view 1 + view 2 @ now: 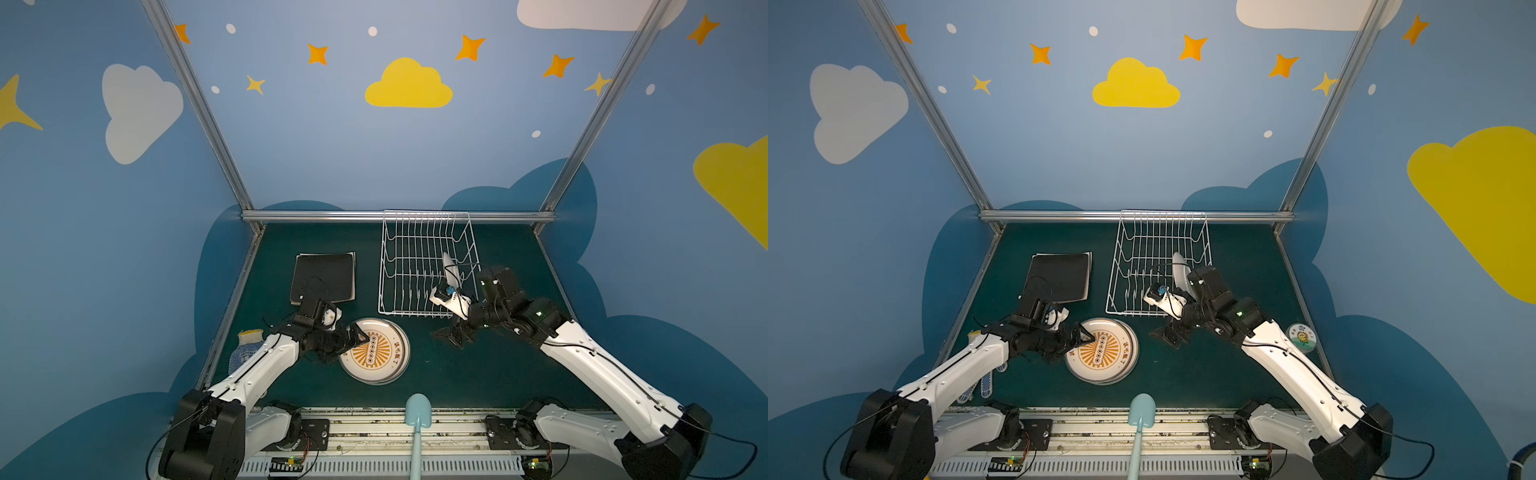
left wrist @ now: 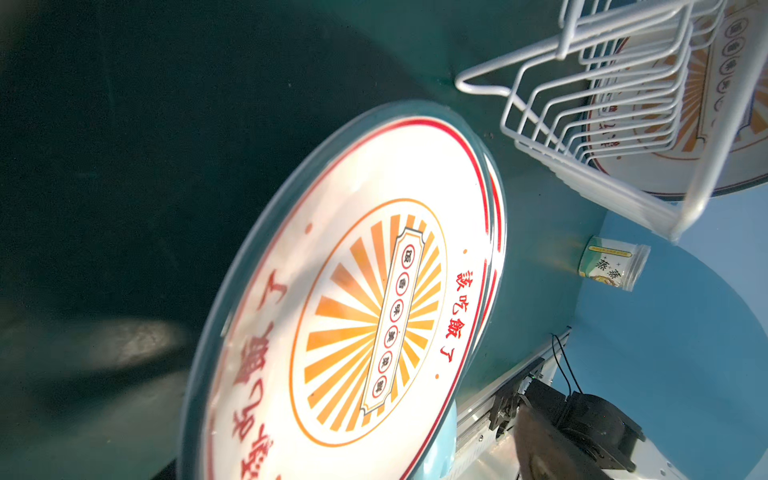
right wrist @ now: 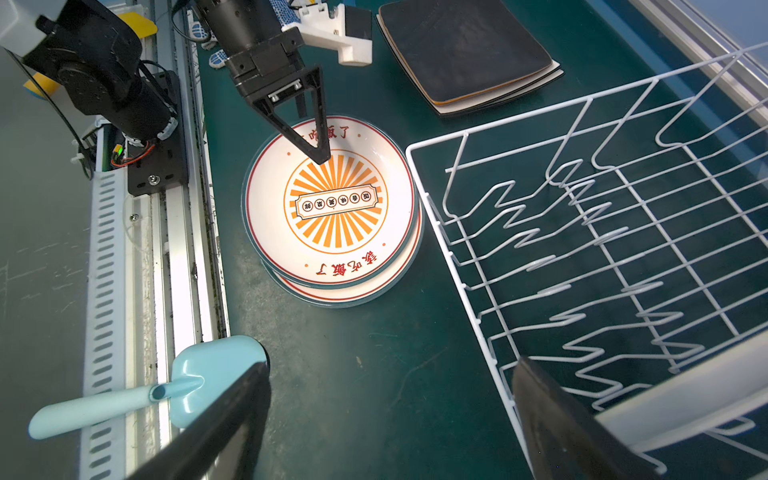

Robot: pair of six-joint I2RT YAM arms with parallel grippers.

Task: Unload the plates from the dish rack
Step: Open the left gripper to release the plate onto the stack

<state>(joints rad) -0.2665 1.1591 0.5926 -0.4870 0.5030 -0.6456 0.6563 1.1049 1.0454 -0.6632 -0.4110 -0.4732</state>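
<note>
Far left on the green table (image 1: 478, 374), the square plates (image 1: 324, 274) are lying stacked, the black one uppermost and cream edges showing beneath. Just nearer, the left gripper (image 1: 363, 336) is hanging over the stack of round plates (image 1: 384, 361), its tip above the top printed face, jaws standing apart and gripping nothing. I am counting two rims in that stack. To the right, the dish rack (image 1: 409, 266) is holding one round plate (image 1: 450, 268), standing on edge toward its near right side. The right gripper (image 1: 451, 337) is hovering just outside the rack's near right corner, jaws wide and empty. Judgement: unloading is nearing completion, with one plate left to lift out.
</note>
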